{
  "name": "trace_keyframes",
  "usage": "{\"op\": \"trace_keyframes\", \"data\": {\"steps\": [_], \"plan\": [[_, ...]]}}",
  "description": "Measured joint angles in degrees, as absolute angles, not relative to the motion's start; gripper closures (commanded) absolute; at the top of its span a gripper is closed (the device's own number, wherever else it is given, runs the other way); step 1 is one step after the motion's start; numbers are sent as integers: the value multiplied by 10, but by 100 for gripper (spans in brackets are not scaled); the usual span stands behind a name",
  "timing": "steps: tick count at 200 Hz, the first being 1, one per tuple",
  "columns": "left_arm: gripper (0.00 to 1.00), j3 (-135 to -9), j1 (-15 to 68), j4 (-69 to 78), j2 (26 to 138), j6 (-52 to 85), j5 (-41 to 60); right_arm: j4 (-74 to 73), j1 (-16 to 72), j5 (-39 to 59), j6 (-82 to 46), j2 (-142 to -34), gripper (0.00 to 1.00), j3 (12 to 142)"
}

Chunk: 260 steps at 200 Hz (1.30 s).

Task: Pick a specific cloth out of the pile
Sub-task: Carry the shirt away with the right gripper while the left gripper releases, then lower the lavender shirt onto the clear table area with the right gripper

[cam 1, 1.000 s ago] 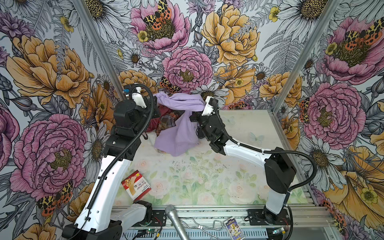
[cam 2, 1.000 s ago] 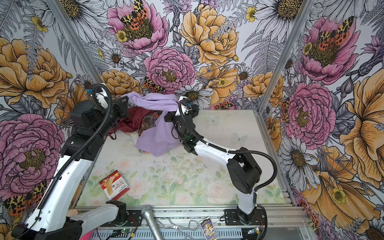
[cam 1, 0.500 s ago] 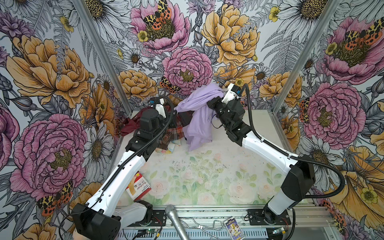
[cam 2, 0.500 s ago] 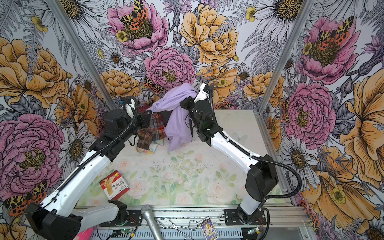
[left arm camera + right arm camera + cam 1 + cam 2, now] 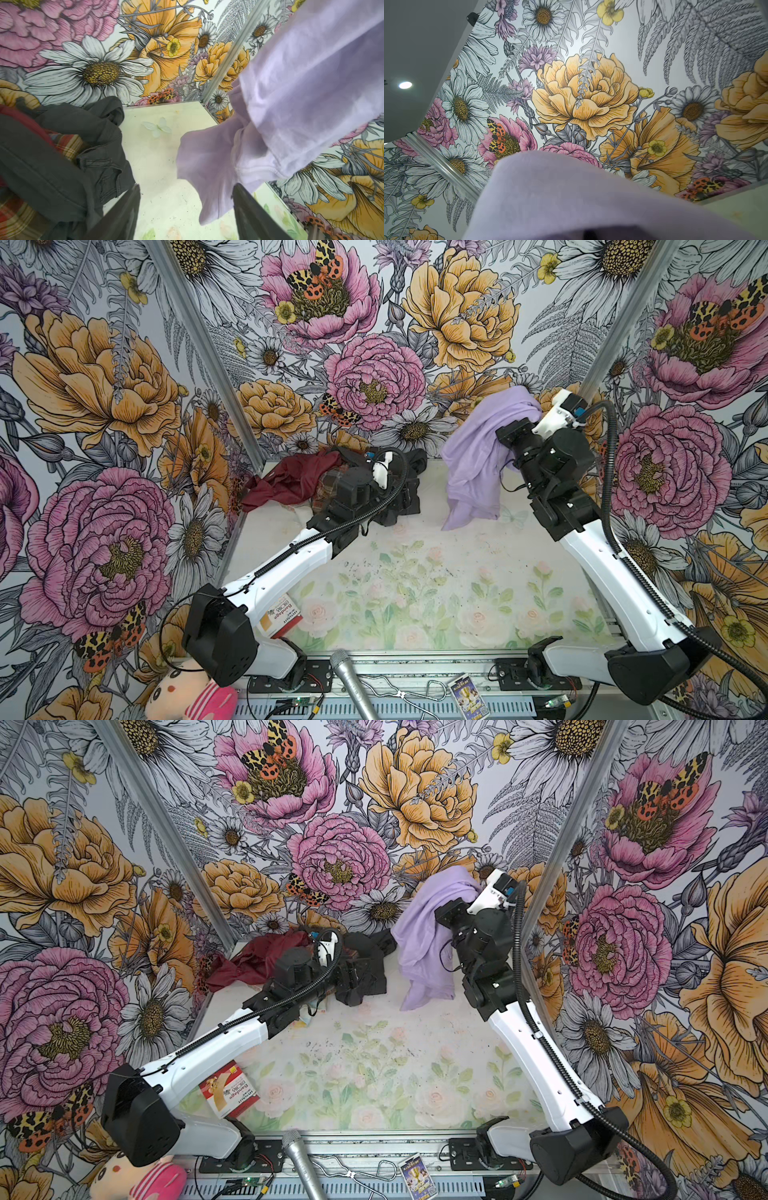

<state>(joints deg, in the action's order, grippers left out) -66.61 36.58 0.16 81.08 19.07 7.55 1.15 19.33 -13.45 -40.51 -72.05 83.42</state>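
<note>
The right gripper [image 5: 510,438] is clamped on the purple cloth [image 5: 473,460], which hangs at the upper right. The left gripper [image 5: 186,187] is spread apart next to the pile [image 5: 299,481].

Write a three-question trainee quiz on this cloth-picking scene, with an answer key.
1. True or false: the lilac cloth lies buried in the pile.
2. Which end effector grips the lilac cloth? A) left B) right C) both
3. Fill in: in both top views, the leftmost garment of the pile is ____ in colour.

Key:
1. False. It hangs from the right end effector, apart from the pile.
2. B. The left end effector is open and empty.
3. Maroon: the maroon garment.
</note>
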Motion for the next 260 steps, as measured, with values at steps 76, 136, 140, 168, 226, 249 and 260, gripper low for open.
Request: {"op": "trace_keyframes", "data": {"steps": [76,136,140,168,226,249,260], "plan": [[1,-637,420,23,846,163,100,121,78,-132,-345,-676,100,839],[1,-619,453,-61,795,163,75,134,11,-127,-327,-804,100,945],[1,-619,455,-70,790,163,74,135,7,-126,-324,-816,100,957],[1,-626,460,-128,762,161,72,135,-21,-118,-309,-905,100,1046],[1,-705,453,-246,747,114,60,135,-61,-91,-301,-991,100,1132],[1,-716,437,-262,747,98,58,126,-69,-83,-298,-990,100,1105],[1,-716,428,-272,748,93,58,113,-72,-80,-293,-987,100,1077]]}}
